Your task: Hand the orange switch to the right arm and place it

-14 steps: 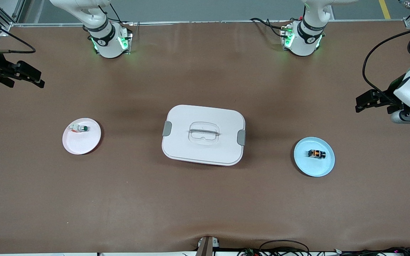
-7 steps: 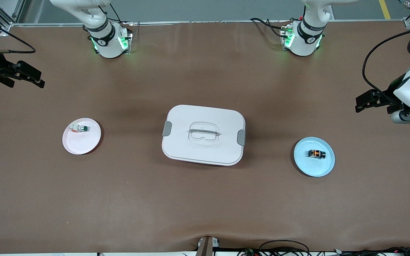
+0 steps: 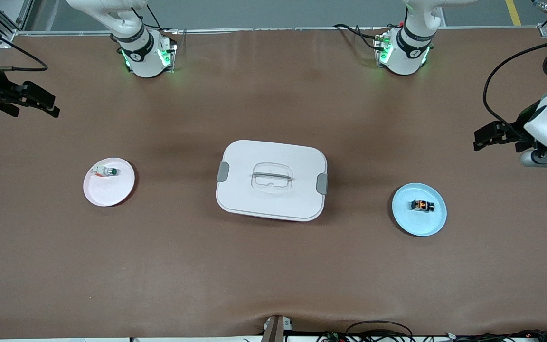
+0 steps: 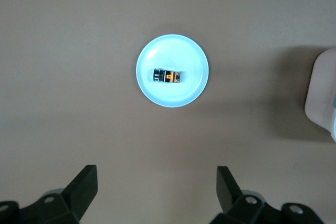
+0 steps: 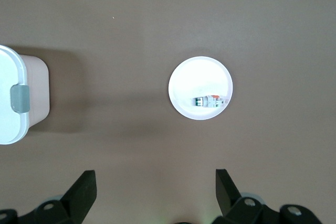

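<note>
Orange switch: lies on the blue plate, lower right of the front frame; the left wrist view shows its orange middle
Left gripper: released, empty, at right edge; slightly lower in frame than a second ago
Right gripper: released, waiting at left edge
Desk: brown mat; white lidded box at centre; white plate with green-knobbed part

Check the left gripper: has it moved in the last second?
Yes, slightly. The open left gripper has come down a little. The orange switch lies untouched.
</note>
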Robot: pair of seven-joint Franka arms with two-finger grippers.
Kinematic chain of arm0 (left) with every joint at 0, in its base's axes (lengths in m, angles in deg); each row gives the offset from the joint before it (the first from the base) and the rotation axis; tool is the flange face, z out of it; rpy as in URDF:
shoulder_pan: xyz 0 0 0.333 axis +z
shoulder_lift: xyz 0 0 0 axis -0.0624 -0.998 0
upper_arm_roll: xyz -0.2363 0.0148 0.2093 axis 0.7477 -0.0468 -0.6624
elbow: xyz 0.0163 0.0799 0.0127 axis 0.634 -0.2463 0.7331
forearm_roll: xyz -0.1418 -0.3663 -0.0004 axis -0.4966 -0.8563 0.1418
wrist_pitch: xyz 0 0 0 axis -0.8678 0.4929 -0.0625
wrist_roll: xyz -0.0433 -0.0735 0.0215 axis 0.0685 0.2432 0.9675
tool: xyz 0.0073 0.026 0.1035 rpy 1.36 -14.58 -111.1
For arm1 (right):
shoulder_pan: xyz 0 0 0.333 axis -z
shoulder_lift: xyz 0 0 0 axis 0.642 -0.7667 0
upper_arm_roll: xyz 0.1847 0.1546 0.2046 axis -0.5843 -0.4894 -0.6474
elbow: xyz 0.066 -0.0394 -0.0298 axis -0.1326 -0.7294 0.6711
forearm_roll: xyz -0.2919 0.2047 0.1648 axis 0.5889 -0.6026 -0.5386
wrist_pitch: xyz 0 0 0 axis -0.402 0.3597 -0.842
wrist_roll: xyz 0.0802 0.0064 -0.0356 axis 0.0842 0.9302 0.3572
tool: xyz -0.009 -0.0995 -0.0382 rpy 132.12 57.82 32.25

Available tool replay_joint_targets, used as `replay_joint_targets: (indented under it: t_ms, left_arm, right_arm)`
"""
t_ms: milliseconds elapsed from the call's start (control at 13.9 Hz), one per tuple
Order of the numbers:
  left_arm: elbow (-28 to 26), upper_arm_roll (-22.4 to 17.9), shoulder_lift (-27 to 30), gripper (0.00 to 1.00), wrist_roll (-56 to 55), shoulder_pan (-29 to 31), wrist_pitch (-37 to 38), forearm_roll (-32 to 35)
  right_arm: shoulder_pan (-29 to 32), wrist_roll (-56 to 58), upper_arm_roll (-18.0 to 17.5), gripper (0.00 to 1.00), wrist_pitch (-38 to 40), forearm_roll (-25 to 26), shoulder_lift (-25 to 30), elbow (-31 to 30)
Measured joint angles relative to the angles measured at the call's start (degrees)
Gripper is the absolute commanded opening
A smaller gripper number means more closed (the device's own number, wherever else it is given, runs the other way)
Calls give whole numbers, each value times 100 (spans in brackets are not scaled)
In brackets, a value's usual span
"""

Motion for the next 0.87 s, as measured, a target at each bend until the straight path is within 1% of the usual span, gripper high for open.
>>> replay_joint_targets:
  t_ms: [289, 505, 649, 866]
  left_arm:
    - [0, 0, -479, 100, 6, -1, -39, 0]
    - [-16, 0, -828, 100, 10, -2, -322, 0]
    - [-157, 1, -1014, 100, 27, -2, -730, 0]
    - [-682, 3, -1112, 100, 84, -5, -1612, 0]
  right_arm:
    - [0, 0, 0, 100, 0, 0, 0, -3]
    - [0, 0, 1, 100, 0, 0, 0, -5]
    - [0, 0, 1, 100, 0, 0, 0, -6]
    - [1, 0, 5, 100, 0, 0, 0, -7]
